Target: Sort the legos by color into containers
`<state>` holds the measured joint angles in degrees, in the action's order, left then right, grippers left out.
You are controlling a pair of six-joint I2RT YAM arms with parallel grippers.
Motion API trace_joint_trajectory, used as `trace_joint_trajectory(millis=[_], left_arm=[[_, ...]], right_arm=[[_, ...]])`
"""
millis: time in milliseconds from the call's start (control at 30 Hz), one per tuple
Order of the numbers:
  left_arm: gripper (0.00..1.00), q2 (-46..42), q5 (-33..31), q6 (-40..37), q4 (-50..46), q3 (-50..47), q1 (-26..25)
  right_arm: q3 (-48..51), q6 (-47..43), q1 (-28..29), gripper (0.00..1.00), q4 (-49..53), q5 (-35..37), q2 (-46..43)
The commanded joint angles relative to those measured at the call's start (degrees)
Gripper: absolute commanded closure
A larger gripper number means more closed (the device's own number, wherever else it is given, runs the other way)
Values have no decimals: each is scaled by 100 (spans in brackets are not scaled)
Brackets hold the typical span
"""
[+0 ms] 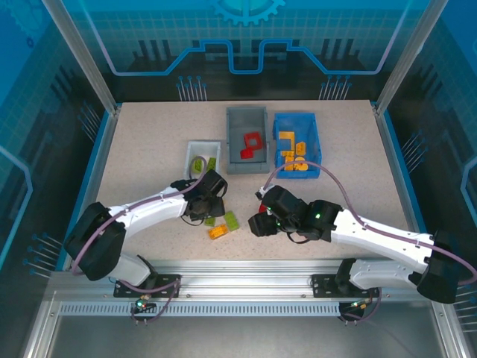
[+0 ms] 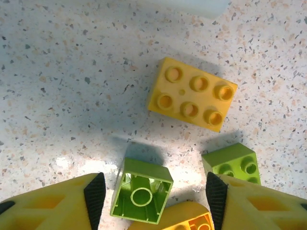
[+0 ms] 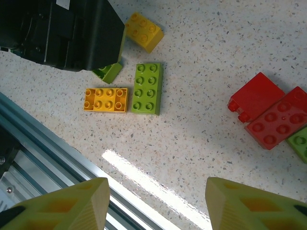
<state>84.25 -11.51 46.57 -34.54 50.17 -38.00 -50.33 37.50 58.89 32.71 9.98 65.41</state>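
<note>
Left gripper (image 2: 154, 197) stands wide, its pads on either side of an upturned lime brick (image 2: 142, 196) on the tabletop (image 2: 72, 86). Bare gaps show on both sides, so nothing is held yet. That brick sits nearer my left pad than my right. It is square, hollow side up, and turned a little off the line between the pads, so I judge that closing would nudge it straight before the grip bites.

A second lime brick (image 2: 233, 164) lies just beside my right finger. An orange-yellow brick (image 2: 178, 219) touches or nearly touches the upturned one on its near side; I cannot tell which. Ahead, past a yellow brick (image 2: 192, 93), is the edge of the white container (image 2: 187, 5), where the lime pieces go.

The wrist view gives me the brick's hollow underside. The overhead view gives me the route: the white container holds lime pieces and lies just beyond my left wrist, much nearer this arm than the other. Right gripper (image 3: 156, 191) hangs open and empty over the tabletop's near edge, with red bricks (image 3: 256, 98) close by.
</note>
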Motion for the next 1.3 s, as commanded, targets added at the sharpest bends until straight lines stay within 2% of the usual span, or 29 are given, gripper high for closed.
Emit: trace_joint_trajectory(millis=[0, 200, 567, 667, 800, 867, 967, 1067, 1167, 1267], left_arm=[[36, 238, -122, -38, -354, 172, 3], [35, 446, 21, -116, -409, 57, -2], [45, 810, 407, -455, -110, -192, -2], [53, 832, 415, -426, -12, -229, 0], [69, 603, 215, -369, -91, -253, -2], [70, 307, -27, -384, -300, -208, 11], [72, -231, -116, -606, -649, 16, 370], [72, -552, -64, -1039, -905, 441, 955], [72, -427, 75, -1473, -984, 1032, 1493], [72, -31, 188, -1809, -861, 1703, 1856]], right_arm=[[-118, 4, 86, 44, -90, -43, 38], [-59, 28, 87, 44, -80, -31, -6], [-39, 69, 83, 43, -126, -40, -35], [-39, 83, 92, 43, -129, -38, -38], [-39, 100, 87, 43, -127, -43, -78], [-39, 67, 87, 43, -215, -90, -129], [36, -64, 87, 41, -714, -274, -356], [213, -215, 91, 37, -1585, -268, -684], [67, -409, 78, 32, -2096, 109, -644], [-411, -521, 64, 28, -2124, 511, -275]])
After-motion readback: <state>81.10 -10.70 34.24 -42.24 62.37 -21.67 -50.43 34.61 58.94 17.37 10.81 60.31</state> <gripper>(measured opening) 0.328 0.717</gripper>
